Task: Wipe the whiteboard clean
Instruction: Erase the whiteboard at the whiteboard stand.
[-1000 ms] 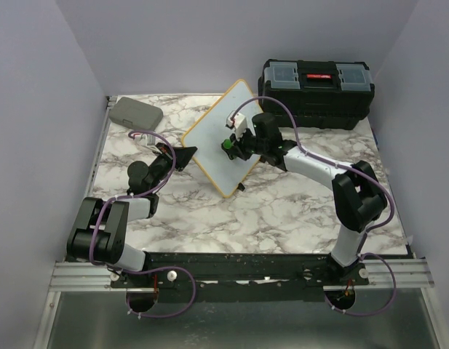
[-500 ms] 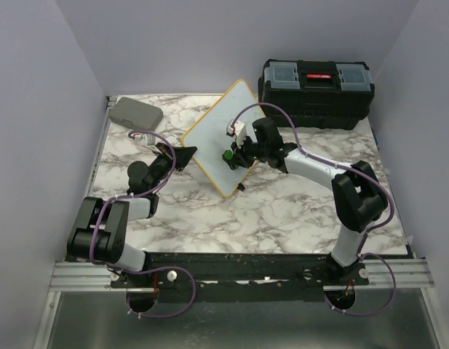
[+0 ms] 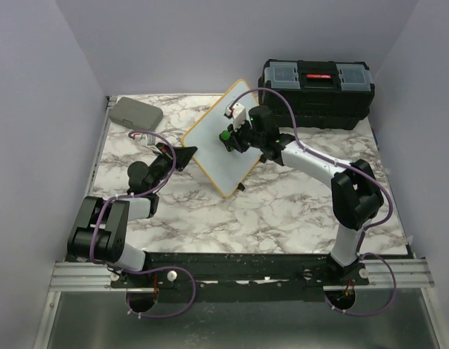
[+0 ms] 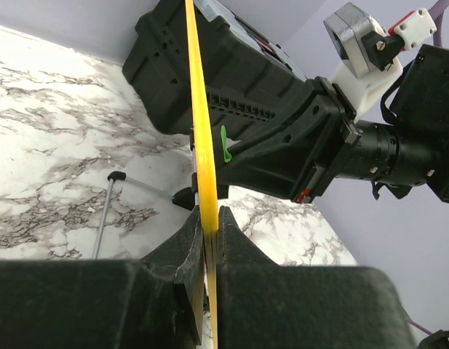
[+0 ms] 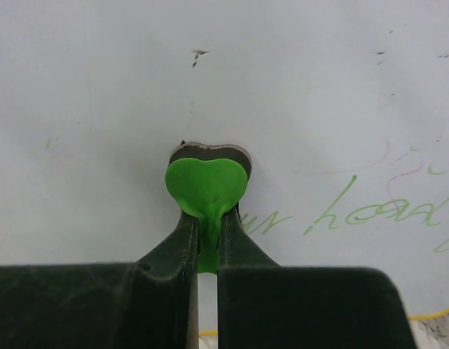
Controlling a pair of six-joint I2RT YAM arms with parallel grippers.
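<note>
The small rectangular whiteboard with a thin yellow wooden frame and rounded corners is standing tilted above the middle of the white-and-grey marbled table, turned at an angle so that one corner is pointing toward the back wall and its white face is looking toward the right arm. The left gripper is pinching the board's left edge: in the left wrist view its two black fingers are closing tightly on the yellow frame, which is running edge-on straight up between them, with no gap showing on either side. The right gripper is sitting against the white face near the upper middle of the board, its jaws closed almost together on the stem of a small green heart-shaped eraser, whose dark pad is lying flat against the surface. Faint green handwriting is showing on the whiteboard just to the right of the eraser, and a few tiny dark specks are dotting the white above it. A black plastic toolbox with a red latch and clear lid compartments is resting at the back right of the table, behind the board, and a flat grey rounded case is lying at the back left corner, just behind the left arm's wrist.
</note>
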